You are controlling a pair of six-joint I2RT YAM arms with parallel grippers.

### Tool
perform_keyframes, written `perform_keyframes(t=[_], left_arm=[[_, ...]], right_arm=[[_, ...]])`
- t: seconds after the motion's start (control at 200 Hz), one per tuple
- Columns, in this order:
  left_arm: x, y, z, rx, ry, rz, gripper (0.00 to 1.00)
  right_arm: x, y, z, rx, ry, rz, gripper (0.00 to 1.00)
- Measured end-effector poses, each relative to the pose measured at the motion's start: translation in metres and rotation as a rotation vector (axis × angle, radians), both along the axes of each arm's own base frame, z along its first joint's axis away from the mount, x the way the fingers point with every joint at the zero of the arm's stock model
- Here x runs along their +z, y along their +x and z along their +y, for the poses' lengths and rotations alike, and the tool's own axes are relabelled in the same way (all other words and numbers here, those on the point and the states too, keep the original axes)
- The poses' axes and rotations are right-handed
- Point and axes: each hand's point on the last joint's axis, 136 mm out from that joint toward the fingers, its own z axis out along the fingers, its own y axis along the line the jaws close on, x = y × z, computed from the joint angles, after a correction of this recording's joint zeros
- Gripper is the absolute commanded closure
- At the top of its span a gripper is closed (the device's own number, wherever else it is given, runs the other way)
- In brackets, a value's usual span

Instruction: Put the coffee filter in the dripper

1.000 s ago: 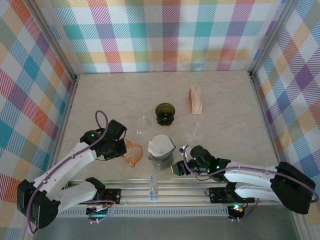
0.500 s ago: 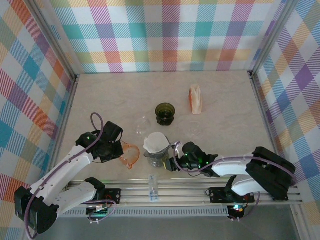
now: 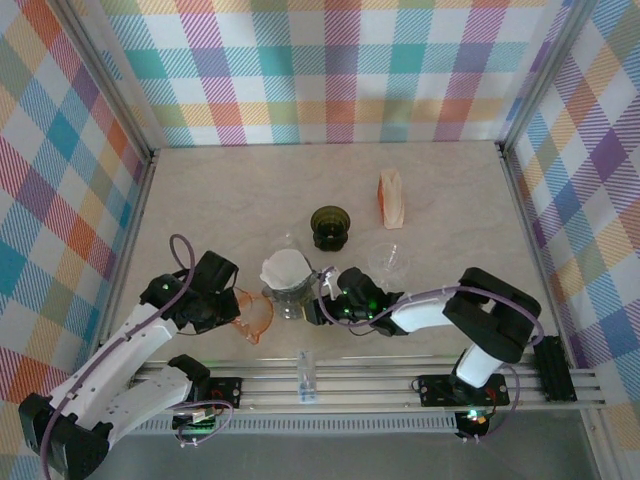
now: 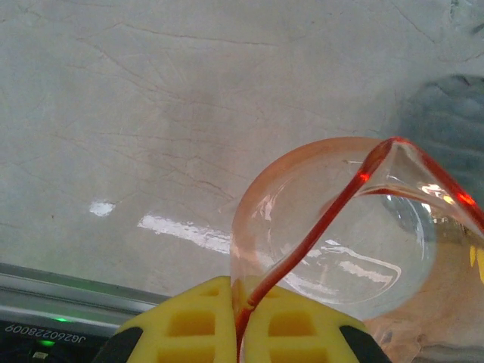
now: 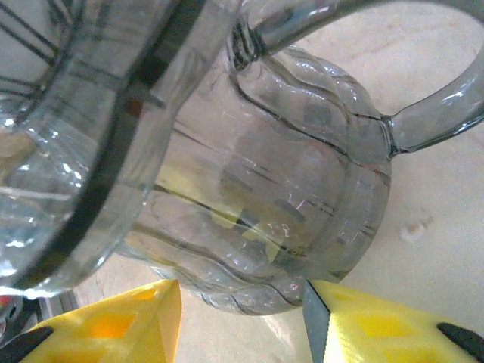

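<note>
Although the left gripper (image 4: 240, 318) is pinched tight on the rim of the orange dripper (image 4: 333, 234), which juts forward from its fingertips, the coffee filter (image 3: 286, 269) is not there. It sits mouth-up in the top of the grey glass dripper (image 3: 288, 298), off to that gripper's right, just beyond the orange one. The right gripper (image 5: 242, 302) has its part-open fingers against the grey glass dripper's ribbed body, so the filter lies ahead of and above its fingertips, cone axis upright. I judge the right arm nearer. The filter looks seated; whether it is fully pressed down I cannot tell.
</note>
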Motion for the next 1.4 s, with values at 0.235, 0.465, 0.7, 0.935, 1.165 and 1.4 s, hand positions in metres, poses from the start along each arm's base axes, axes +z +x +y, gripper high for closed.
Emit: perform_keyframes(t=[0.235, 0.465, 0.7, 0.935, 1.165, 1.4], left_arm=[[-0.008, -0.011, 0.004, 0.026, -0.005, 0.031, 1.00], [-0.010, -0.017, 0.007, 0.037, -0.008, 0.032, 1.00], [-0.015, -0.021, 0.010, 0.052, -0.007, 0.041, 1.00], [-0.015, -0.020, 0.010, 0.058, -0.009, 0.039, 1.00], [-0.015, -0.020, 0.010, 0.058, -0.008, 0.040, 1.00], [-0.017, -0.014, 0.006, 0.057, -0.008, 0.040, 1.00]], right_arm=[[0.002, 0.022, 0.030, -0.010, 0.013, -0.016, 0.52], [0.002, 0.042, 0.055, -0.020, 0.027, -0.031, 0.52], [0.003, 0.063, 0.083, -0.030, 0.041, -0.043, 0.52], [0.004, 0.081, 0.106, -0.053, 0.064, -0.045, 0.49], [0.005, 0.086, 0.114, -0.068, 0.081, -0.032, 0.40], [-0.004, 0.069, 0.083, -0.106, 0.064, -0.006, 0.34]])
